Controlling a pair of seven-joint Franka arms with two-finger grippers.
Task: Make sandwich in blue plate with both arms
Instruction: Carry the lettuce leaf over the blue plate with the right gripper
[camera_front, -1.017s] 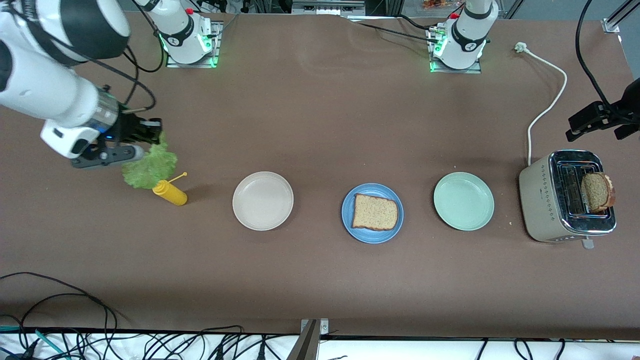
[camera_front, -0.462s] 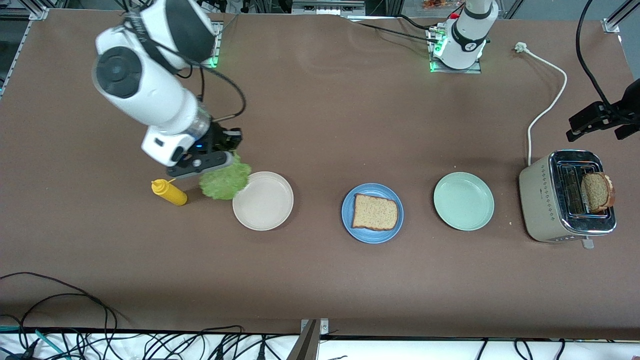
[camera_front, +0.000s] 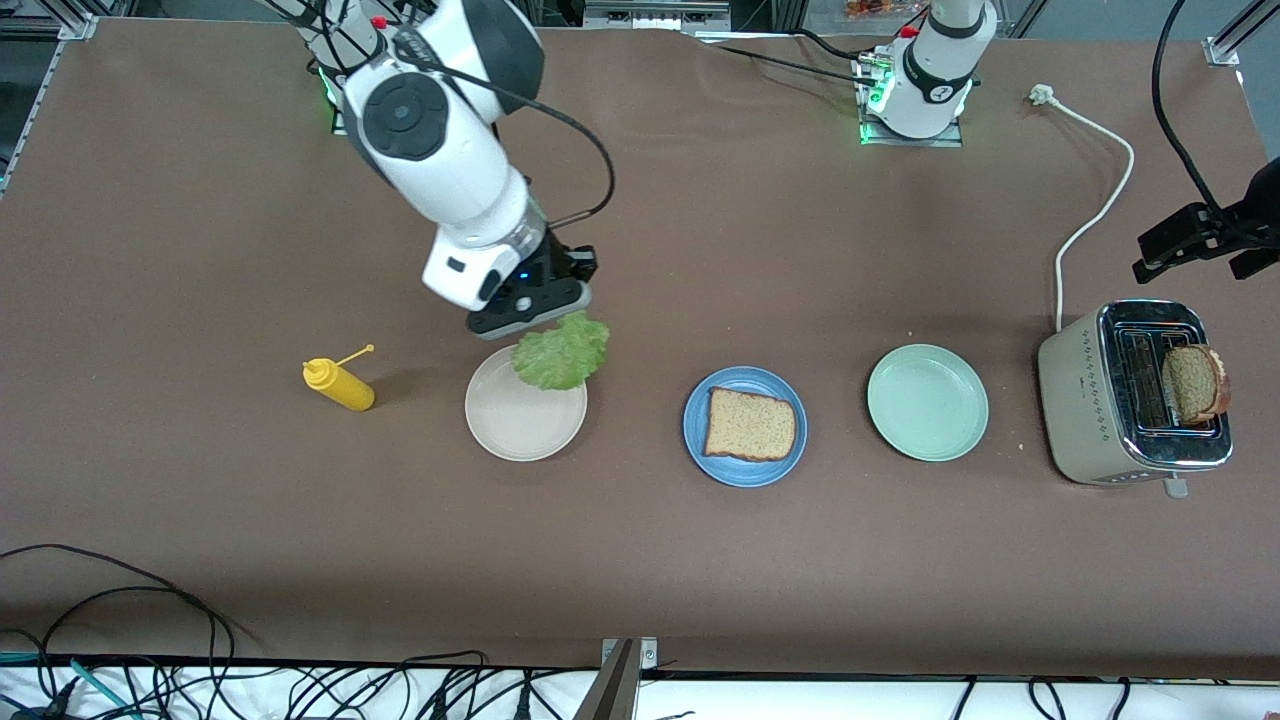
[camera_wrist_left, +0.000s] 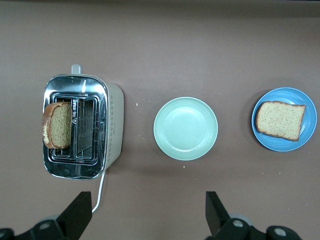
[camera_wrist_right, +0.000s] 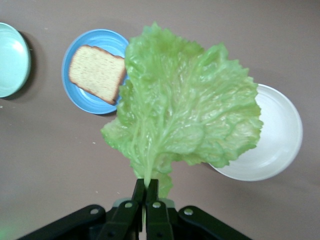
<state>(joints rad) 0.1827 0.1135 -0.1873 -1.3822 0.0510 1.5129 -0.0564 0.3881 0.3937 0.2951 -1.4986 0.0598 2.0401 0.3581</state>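
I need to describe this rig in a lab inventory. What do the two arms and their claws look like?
Both arms are glossy white with rounded joints. The right arm has dark grey caps, a black loose cable and a small blue light by its wrist. Its base and the left arm's base glow green and carry a red button. The right claw and left claw have slim matte black fingers.
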